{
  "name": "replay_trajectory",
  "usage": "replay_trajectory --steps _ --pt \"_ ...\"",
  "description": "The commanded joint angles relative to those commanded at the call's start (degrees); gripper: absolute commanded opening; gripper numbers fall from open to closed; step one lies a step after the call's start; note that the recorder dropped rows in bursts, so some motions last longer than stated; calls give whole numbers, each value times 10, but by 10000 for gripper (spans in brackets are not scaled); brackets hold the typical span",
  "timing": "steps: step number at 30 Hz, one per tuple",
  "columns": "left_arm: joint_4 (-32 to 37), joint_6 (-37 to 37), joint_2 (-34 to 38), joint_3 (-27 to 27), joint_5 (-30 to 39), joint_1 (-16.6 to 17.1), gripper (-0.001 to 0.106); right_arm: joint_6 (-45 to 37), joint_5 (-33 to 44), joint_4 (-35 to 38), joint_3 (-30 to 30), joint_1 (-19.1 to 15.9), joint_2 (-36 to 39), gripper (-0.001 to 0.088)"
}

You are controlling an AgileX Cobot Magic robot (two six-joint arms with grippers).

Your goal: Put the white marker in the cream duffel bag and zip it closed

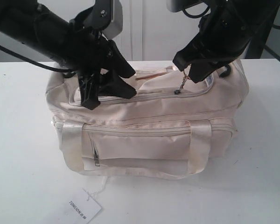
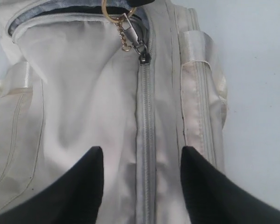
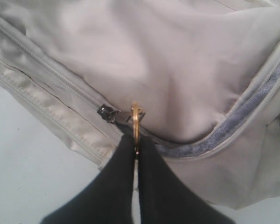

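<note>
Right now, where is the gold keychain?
In the exterior view the gold keychain hangs at the top of the cream duffel bag, right of centre, pinched in the right pincer, with the zipper pull just below it.

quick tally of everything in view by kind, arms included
cream duffel bag: 1
gold keychain: 1
white paper tag: 1
robot arms: 2
total: 5

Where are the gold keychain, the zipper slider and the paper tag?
gold keychain (image 3: 135, 119): right wrist view, on its ring.
zipper slider (image 2: 144, 57): left wrist view, on its dark body.
paper tag (image 1: 85, 209): exterior view, on its printed face.
</note>
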Motion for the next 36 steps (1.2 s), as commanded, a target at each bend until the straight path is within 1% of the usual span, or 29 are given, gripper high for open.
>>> replay_trajectory --steps 4,7,10,12,14,18,21,24,27,29,32,36 --pt "1 0 16 0 -11 -13 552 0 0 0 0 0 0 0" --pt "-3 0 31 0 -41 -24 552 0 0 0 0 0 0 0" --pt "-21 -2 44 0 -47 -24 549 0 0 0 0 0 0 0" --pt "-24 -14 54 0 -46 -24 523 0 0 0 0 0 0 0" --pt "-24 -17 58 0 -46 -24 442 0 0 0 0 0 0 0" --pt "-24 -17 59 0 -44 -24 214 0 0 -6 0 0 0 0" --pt "-24 -17 59 0 -42 -23 77 15 0 -25 0 0 0 0" --pt "-20 -17 59 0 -41 -23 0 39 0 -65 0 0 -1 0" --pt "11 -17 59 0 -27 -23 0 66 0 -113 0 0 -5 0" --pt "28 -17 59 0 -15 -23 0 77 0 -131 0 0 -7 0" --pt "33 -17 59 0 -9 -23 0 80 0 -159 0 0 -9 0" --pt "33 -17 59 0 -9 -23 0 116 0 -212 0 0 -9 0"
